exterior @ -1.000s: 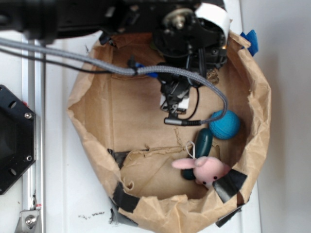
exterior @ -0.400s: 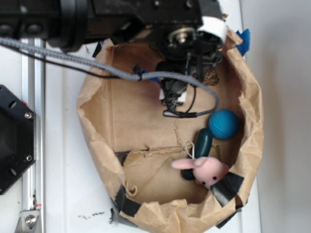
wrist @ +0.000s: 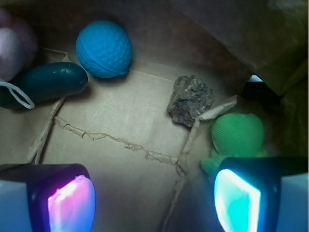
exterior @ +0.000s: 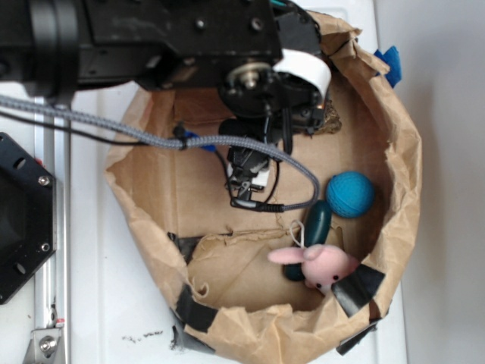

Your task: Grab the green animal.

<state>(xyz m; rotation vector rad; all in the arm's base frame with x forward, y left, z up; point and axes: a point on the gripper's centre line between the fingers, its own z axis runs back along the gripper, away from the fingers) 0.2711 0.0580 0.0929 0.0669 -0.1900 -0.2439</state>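
Observation:
The green animal (wrist: 237,137), a small fuzzy green plush, lies at the right of the wrist view, against the paper bag's wall. Its lower part is hidden behind my right finger (wrist: 239,200), and one stubby limb pokes out beside that finger. My gripper (wrist: 154,198) is open, with only bare brown paper between its glowing pads. In the exterior view my gripper (exterior: 246,176) hangs inside the bag under the black arm, and the arm hides the green animal there.
A blue dimpled ball (wrist: 104,48) (exterior: 350,194), a dark green oblong object (wrist: 48,84) (exterior: 317,224) and a pink plush bunny (exterior: 322,265) lie in the crumpled paper bag (exterior: 402,174). A rough grey-brown rock (wrist: 190,100) sits just left of the green animal.
The arm and gripper have moved left inside the bag. The bag's rim has changed shape slightly. The ball, oblong and bunny have stayed put.

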